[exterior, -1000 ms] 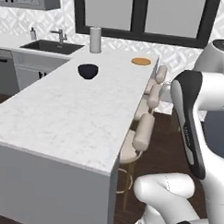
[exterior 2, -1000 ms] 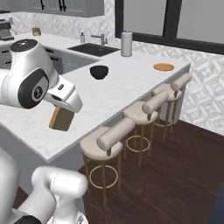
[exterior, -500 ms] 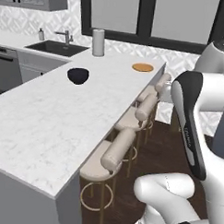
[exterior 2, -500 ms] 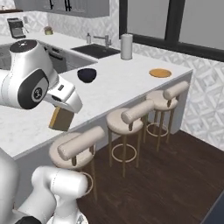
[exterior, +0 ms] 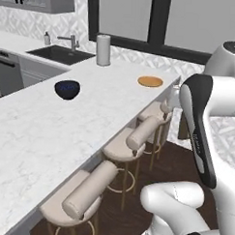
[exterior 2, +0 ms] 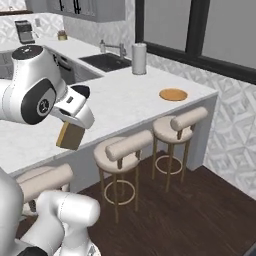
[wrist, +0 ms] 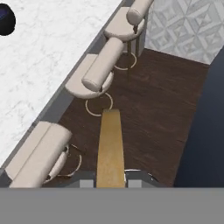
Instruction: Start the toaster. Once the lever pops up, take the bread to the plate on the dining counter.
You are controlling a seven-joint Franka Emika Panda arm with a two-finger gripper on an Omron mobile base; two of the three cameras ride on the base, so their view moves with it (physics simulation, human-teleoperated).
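The gripper (exterior 2: 71, 131) is pinching the bread (exterior 2: 70, 136) edge-on — best carried level toward the plate (exterior 2: 173, 94) near the dining counter's (exterior 2: 125, 107) far corner.

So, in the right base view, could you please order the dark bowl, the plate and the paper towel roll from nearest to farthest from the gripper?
From the gripper, shut on the bread:
1. Dark bowl, just behind the hand on the dining counter.
2. Paper towel roll, at the counter's far edge by the sink.
3. Plate, near the counter's right end.
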